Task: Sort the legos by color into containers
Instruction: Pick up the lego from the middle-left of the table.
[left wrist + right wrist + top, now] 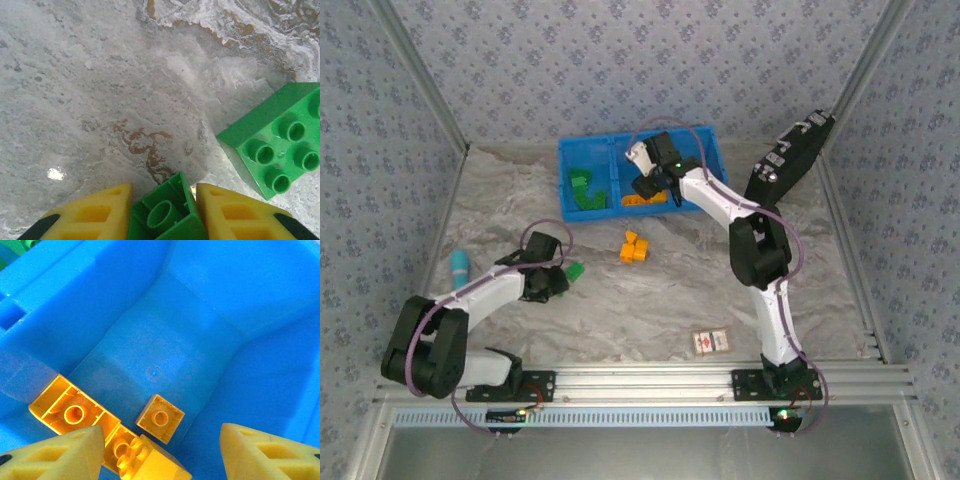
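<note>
Two green bricks sit by the left claw [162, 194]. The held green brick [167, 220], its hollow underside facing up, is pinched tight between the claw's yellow fingers [95, 215]. The loose green brick [280, 150], an oblong with more than four studs, rests studs up on the marbled grey table [100, 75] just to the right, clear of the fingers.

From above, a small cluster of orange bricks [633, 247] lies on the table near the middle, below the blue tray [705, 150] at the far side. The tray's left compartment holds a heap of green bricks [585, 190], and the middle one holds orange pieces.

Up close, three of those pieces lie on the blue floor. A long orange brick [72, 412] is upside down, a small square orange brick [160, 417] beside it is also upside down, and a studded orange brick [145, 460] lies nearest the fingers.

The left arm [480, 295] lies low. Its elbow is folded back at the left edge and its white forearm reaches out to the right, ending just beside the green at the left-centre of the table.

The right arm [760, 250] rises from its base at the near right, bends at a dark elbow and stretches up-left over the tray. The right claw [161, 432] hangs over the middle compartment with its jaws spread wide and nothing between them.
</note>
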### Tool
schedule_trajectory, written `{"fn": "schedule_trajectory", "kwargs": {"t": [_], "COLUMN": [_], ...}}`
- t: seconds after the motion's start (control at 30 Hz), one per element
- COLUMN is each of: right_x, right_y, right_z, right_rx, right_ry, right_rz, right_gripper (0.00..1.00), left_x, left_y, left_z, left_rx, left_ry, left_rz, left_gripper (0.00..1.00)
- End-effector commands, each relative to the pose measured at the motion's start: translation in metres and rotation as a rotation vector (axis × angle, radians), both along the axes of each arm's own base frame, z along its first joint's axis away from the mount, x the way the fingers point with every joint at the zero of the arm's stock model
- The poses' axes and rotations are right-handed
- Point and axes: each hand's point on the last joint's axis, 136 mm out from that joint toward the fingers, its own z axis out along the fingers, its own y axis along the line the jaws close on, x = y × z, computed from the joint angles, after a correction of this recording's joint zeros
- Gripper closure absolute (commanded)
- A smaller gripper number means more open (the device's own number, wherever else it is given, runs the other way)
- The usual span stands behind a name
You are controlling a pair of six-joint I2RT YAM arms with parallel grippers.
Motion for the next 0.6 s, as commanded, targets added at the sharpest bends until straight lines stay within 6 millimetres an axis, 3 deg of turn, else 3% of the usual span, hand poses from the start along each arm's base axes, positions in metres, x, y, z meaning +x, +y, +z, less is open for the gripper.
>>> {"fn": "schedule_trajectory", "kwargs": {"t": [0.0,0.1,0.23,0.57], "right_x": [0.001,-0.009,-0.042,-0.118], "right_y": [0.002,0.001,0.003,-0.001], "right_z": [0.021,0.028,0.033,0.008], "right_rx": [0.038,0.066,0.103,0.117], "right_ry": [-0.021,-0.038,-0.061,0.069], "right_rz": [-0.006,0.013,0.086,0.051], "right_gripper": [0.36,0.35,0.33,0.34], "left_x": [-0.018,-0.020,-0.020,0.018], "left_y": [0.001,0.000,0.002,-0.009], "left_z": [-0.007,-0.008,-0.001,0.053], "left_rx": [-0.016,-0.020,-0.020,-0.016], "left_ry": [0.063,0.067,0.048,-0.067], "left_rz": [0.000,-0.001,0.005,-0.056], "left_gripper": [0.76,0.79,0.80,0.81]}}
